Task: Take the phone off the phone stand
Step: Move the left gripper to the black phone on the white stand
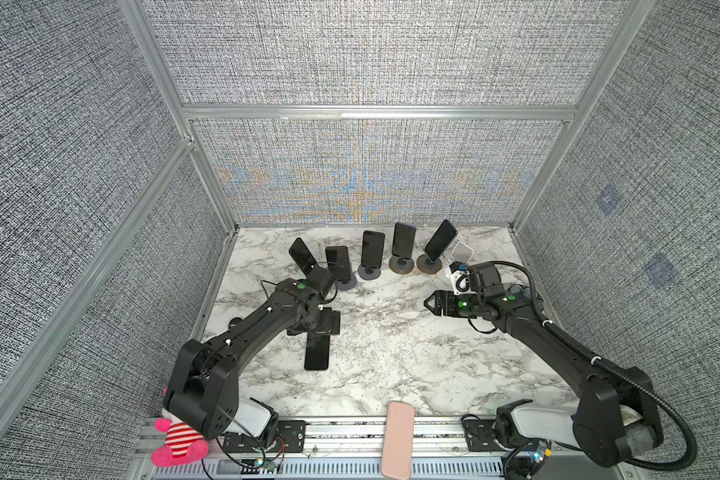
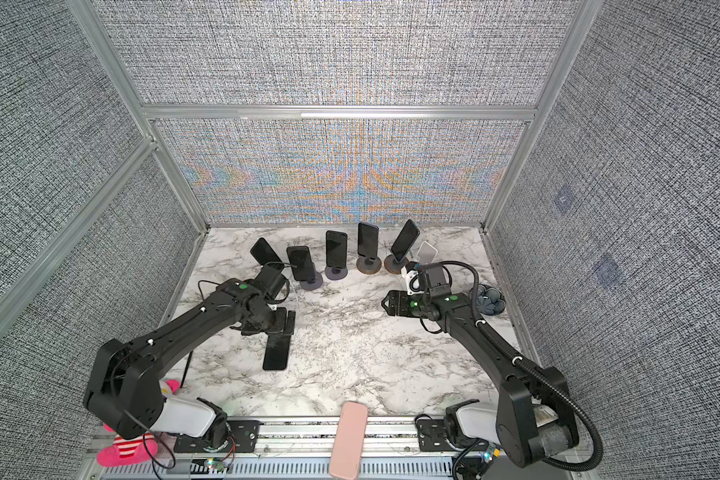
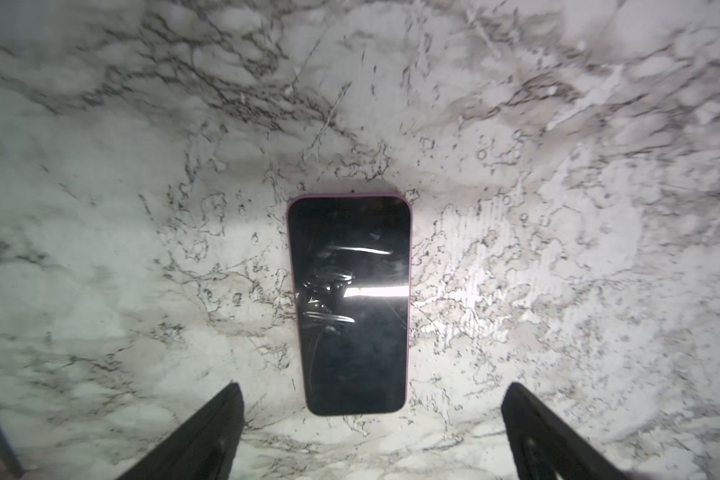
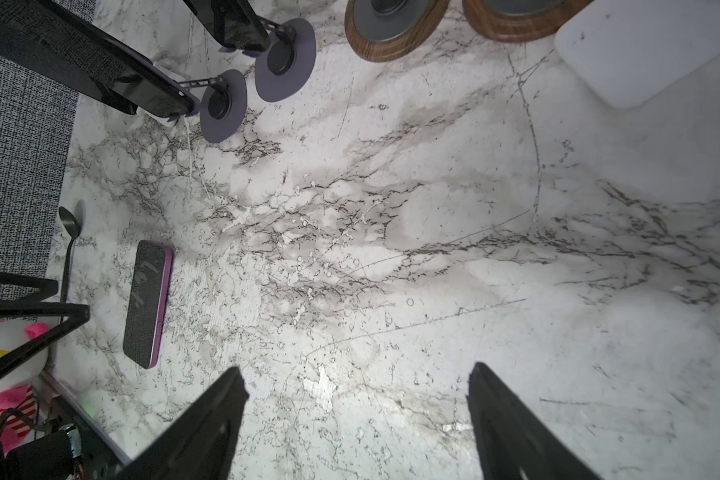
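Note:
A dark-screened phone [image 1: 316, 353] in a purple case lies flat on the marble table [image 1: 412, 365], left of the middle; it also shows in the left wrist view [image 3: 350, 303] and the right wrist view [image 4: 148, 303]. My left gripper [image 3: 373, 386] hovers over the phone's far end, open, its fingers wide on either side and touching nothing. My right gripper [image 4: 358, 368] is open over bare marble at the right, holding nothing. Behind it stands a white phone stand [image 1: 461, 251] with no phone on it.
Several other phones [image 1: 373, 249] stand on purple-based and wood-based stands [image 1: 401, 264] along the back. A pink case [image 1: 398, 440] lies on the front rail, with a plush toy [image 1: 175, 444] at the front left. A spoon [image 4: 69, 249] lies by the left wall and a blue flower-shaped thing [image 2: 489, 299] by the right wall.

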`<state>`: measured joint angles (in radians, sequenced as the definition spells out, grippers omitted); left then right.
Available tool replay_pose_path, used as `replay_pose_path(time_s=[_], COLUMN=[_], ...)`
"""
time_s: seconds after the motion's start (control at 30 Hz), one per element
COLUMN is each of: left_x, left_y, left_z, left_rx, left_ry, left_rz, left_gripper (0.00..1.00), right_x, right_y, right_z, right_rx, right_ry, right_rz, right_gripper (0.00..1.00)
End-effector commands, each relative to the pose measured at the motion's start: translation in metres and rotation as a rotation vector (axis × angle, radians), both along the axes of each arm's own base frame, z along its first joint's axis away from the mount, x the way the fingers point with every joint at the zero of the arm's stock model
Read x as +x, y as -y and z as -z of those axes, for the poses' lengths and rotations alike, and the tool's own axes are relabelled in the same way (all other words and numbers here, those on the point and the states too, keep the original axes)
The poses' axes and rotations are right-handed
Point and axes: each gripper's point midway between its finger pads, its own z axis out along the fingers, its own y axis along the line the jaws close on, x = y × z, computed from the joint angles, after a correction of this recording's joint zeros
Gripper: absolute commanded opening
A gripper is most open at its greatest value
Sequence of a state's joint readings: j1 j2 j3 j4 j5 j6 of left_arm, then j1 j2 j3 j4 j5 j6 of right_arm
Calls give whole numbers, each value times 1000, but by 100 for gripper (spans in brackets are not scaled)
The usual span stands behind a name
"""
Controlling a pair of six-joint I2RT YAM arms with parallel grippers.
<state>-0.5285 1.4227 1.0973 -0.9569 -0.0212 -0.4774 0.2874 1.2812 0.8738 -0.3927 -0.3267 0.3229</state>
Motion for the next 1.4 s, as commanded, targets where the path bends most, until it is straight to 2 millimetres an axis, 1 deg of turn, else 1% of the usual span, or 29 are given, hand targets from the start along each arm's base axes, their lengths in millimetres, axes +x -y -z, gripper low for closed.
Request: replay_pose_path(time_s=[0.0,0.1,0.2,0.3,0.5,0.57,0.63,0.73,0.77,0.83,0.87,0.97,1.07,1.1,1.23,1.37], left_x=[-7,3,24,55,112,128,141,155,158,166,170,184,195,200,215,225], left_y=[-17,-25,-28,-44,-57,-61,-67,-77,-78,-86,-88,-89,-89,-90,-92,-89], left_z=[-27,-61,-87,-100,-125,-133,-137,-136,-134,-127,-123,-108,-94,-85,-78,-70], left_rx=[95,153,136,166,102,59,7,-57,-75,-99,-115,-169,-204,-212,-234,-265], left_ry=[6,53,114,174,286,318,333,316,303,263,249,218,177,154,149,136], left_rz=[113,214,268,262,259,251,242,253,269,280,289,299,289,283,267,257], left_gripper=[99,99,99,99,98,96,90,81,80,78,77,71,60,56,54,52], right_x=[-5,-7,-7,-9,-21,-24,-28,-31,-32,-32,-32,-32,-36,-37,-43,-45], right_y=[-8,-13,-19,-25,-30,-33,-36,-40,-41,-43,-43,-42,-41,-40,-39,-35], right_z=[-5,-11,-21,-26,-35,-37,-36,-34,-33,-34,-36,-38,-38,-38,-39,-39], right_rx=[20,29,60,96,114,135,161,191,196,203,204,197,189,191,191,166], right_ry=[-9,-10,5,-8,-12,-11,-27,-49,-54,-53,-47,-39,-37,-37,-39,-26], right_rz=[-62,-113,-140,-161,-231,-242,-256,-266,-270,-279,-284,-291,-290,-286,-293,-283], right_gripper=[87,88,88,89,89,89,89,90,89,89,89,89,89,89,89,89])
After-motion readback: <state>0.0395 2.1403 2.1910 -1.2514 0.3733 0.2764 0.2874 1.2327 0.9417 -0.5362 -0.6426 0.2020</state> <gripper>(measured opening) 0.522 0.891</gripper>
